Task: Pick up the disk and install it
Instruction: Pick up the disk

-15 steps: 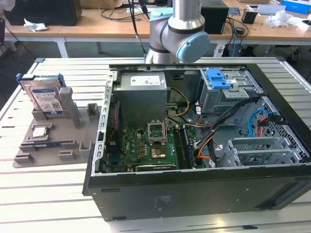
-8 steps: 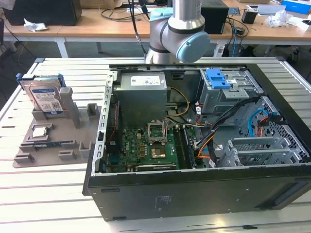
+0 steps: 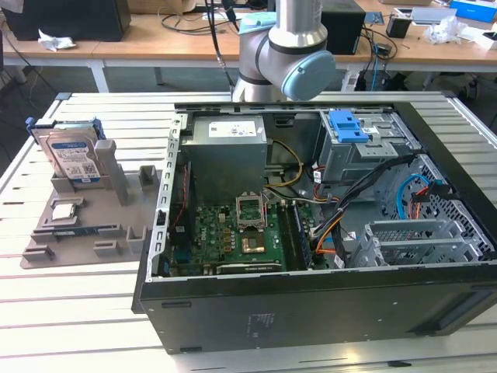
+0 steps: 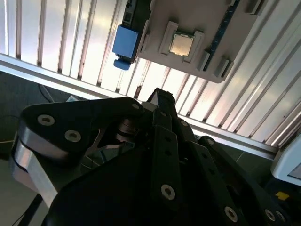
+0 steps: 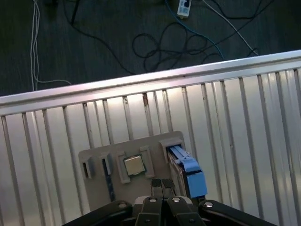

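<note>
- At the exterior view's left, I am seeing the disk [image 3: 71, 155], a flat silver-metal hard drive with a white-and-blue label and blue plastic rails. It is standing on edge in a slot of the grey plastic fixture tray [image 3: 97, 216]. I judge this upright stance is offering its top edge to a grasp from above.
- A small square silver chip [image 3: 64, 210] is lying flat in its own pocket, just nearer than the disk.
- The grey-and-blue robot arm [image 3: 287, 54] is rising at the far side.
- The black computer case [image 3: 311, 311] is lying on its side with its panel off, presumably to expose its bays from above.
- In the first wrist view, the black gripper [image 5: 162, 186] is hovering over the tray, close beside the disk's blue rail. Its fingertips are pressed together, holding nothing.
</note>
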Controlling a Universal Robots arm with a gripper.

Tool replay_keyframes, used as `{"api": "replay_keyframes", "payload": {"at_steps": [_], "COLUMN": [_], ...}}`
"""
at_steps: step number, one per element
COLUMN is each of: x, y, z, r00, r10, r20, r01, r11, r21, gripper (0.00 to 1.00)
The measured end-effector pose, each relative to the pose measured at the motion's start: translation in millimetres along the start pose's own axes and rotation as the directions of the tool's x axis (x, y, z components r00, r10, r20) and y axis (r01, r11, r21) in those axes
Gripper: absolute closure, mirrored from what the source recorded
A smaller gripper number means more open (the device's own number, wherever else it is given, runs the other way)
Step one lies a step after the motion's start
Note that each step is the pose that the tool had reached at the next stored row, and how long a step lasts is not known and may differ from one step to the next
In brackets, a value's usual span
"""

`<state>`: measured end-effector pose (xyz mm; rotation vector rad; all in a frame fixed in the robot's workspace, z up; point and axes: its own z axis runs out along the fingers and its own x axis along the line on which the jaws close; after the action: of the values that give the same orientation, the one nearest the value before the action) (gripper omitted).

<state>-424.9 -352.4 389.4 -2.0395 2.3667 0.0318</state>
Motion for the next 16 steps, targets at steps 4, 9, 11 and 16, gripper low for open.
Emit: {"api": "replay_keyframes", "payload": {"at_steps": [4,9,11,16], "x": [0.0,0.0,0.0,0.0], "y": [0.0,0.0,0.0,0.0], "z": [0.0,0.0,0.0,0.0], "r00": [0.9987,0.9939,0.9908,0.9859], "r10": [-0.050,-0.110,-0.136,-0.167], "r20": [-0.0002,-0.0003,-0.0003,-0.0003], "r01": [0.050,0.110,0.136,0.167], "r11": [0.9987,0.9939,0.9908,0.9859], "r21": [-0.0013,-0.0030,-0.0036,-0.0045], "gripper": [0.89,0.89,0.89,0.89]}}
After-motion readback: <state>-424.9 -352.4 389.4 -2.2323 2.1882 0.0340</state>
